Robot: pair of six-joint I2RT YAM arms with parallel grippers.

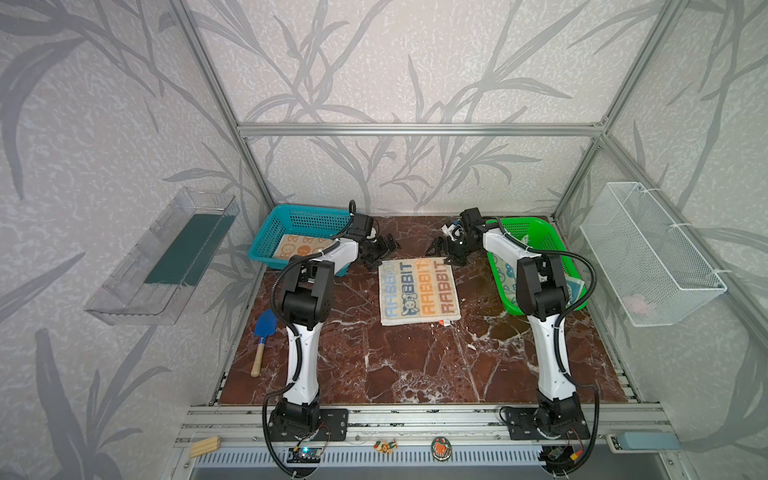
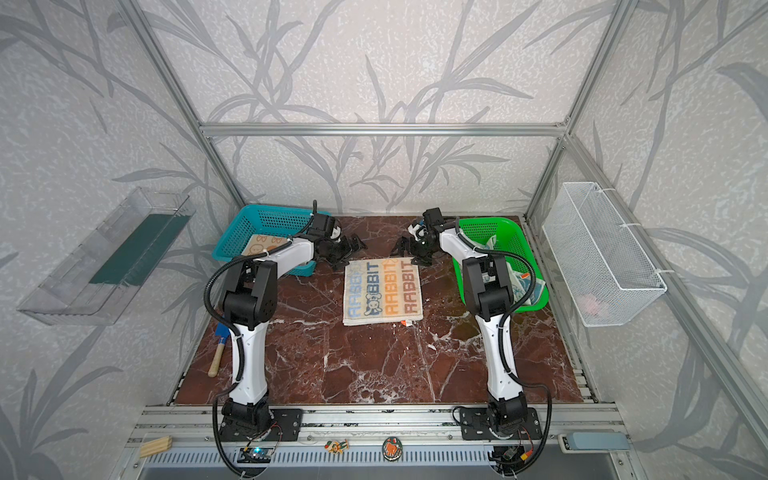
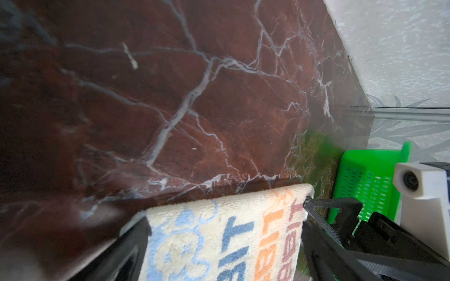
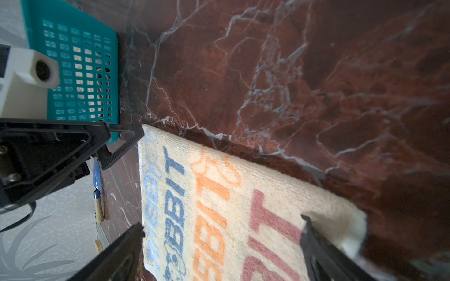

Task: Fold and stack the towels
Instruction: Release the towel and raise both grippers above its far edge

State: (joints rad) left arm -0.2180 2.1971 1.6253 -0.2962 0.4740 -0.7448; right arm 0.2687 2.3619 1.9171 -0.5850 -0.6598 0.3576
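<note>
Jaws hanging wide over the far edge of the RABBIT towel (image 1: 419,291), with one cloth of three seemingly put away.

I am holding my left gripper (image 1: 380,253) and my right gripper (image 1: 444,254) spread fully apart, gripping nothing. Each is straddling a far corner of the striped towel, which is lying flat mid-table (image 1: 415,365) and looking folded at least once. The orange-bunny towel (image 1: 299,247) is lying flat in the teal basket (image 1: 268,232), so I am judging that one finished. The blue-bunny towel (image 1: 508,272) is sitting crumpled in the green basket (image 1: 540,235), waiting its turn. The baskets are crowding me on either side, while the near half of the table is offering bare room. The blue shovel (image 1: 264,328) is lying well apart on the left.
</note>
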